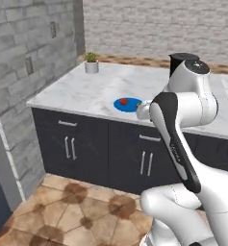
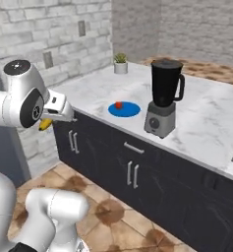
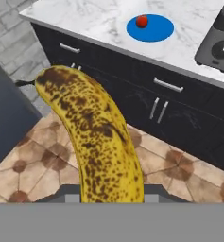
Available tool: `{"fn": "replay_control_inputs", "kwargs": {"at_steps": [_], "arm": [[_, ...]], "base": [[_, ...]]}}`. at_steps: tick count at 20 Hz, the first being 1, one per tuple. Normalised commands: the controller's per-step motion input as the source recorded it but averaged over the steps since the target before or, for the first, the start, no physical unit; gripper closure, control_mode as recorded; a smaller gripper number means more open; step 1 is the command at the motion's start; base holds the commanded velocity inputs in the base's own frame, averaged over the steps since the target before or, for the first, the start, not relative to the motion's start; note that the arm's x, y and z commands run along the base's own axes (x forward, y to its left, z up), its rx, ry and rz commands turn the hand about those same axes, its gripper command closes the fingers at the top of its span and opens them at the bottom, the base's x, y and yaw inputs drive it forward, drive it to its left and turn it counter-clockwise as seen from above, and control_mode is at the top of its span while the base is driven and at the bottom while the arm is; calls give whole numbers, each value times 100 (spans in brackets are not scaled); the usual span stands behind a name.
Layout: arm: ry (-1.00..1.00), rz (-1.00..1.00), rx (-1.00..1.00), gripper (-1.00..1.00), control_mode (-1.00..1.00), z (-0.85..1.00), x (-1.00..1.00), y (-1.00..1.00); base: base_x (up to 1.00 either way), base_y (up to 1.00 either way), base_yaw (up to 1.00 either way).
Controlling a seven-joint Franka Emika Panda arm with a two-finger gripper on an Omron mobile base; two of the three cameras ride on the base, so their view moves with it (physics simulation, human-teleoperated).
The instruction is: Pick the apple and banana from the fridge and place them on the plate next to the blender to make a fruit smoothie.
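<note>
Apple (image 3: 142,21) already on plate (image 3: 158,32); banana (image 3: 97,137) gripped in hand (image 2: 51,120), short of table (image 2: 201,118); placing left.

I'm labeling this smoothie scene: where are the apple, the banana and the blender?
apple (image 2: 118,105): right base view, middle of the red fruit on the plate.
banana (image 3: 97,137): hand view, its spotted yellow middle.
blender (image 2: 165,88): right base view, its black jar.
</note>
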Motion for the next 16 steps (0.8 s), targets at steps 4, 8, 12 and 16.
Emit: {"fn": "replay_control_inputs", "kwargs": {"at_steps": [4,8,12,16], "arm": [[0,0,0,100,100,0,0,0],[0,0,0,100,100,0,0,0],[0,0,0,100,100,0,0,0],[0,0,0,100,100,0,0,0]], "base": [[100,98,-61],[99,86,-63],[80,26,-44],[41,10,-13]]}}
